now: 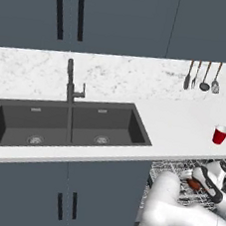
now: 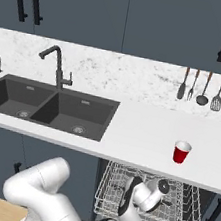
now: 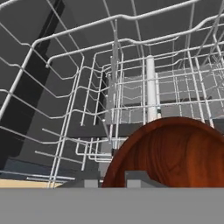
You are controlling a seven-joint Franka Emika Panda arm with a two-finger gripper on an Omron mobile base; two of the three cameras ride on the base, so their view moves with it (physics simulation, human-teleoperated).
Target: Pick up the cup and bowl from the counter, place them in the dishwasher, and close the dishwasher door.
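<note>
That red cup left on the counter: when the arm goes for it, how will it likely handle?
The cup looks like thin plastic, so it is probably light and may flex if squeezed hard. It stands upright, narrower at the base than the rim, so a sideways nudge might tip it. Once on its side on the counter, it would probably roll.

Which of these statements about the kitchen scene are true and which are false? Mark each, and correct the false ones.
1. The cup stands upright on the counter. True.
2. The bowl lies in the sink. False: the end effector holds it over the dishwasher rack.
3. The dishwasher rack is pulled out. True.
4. The cup is inside the rack. False: it is on the counter.
</note>
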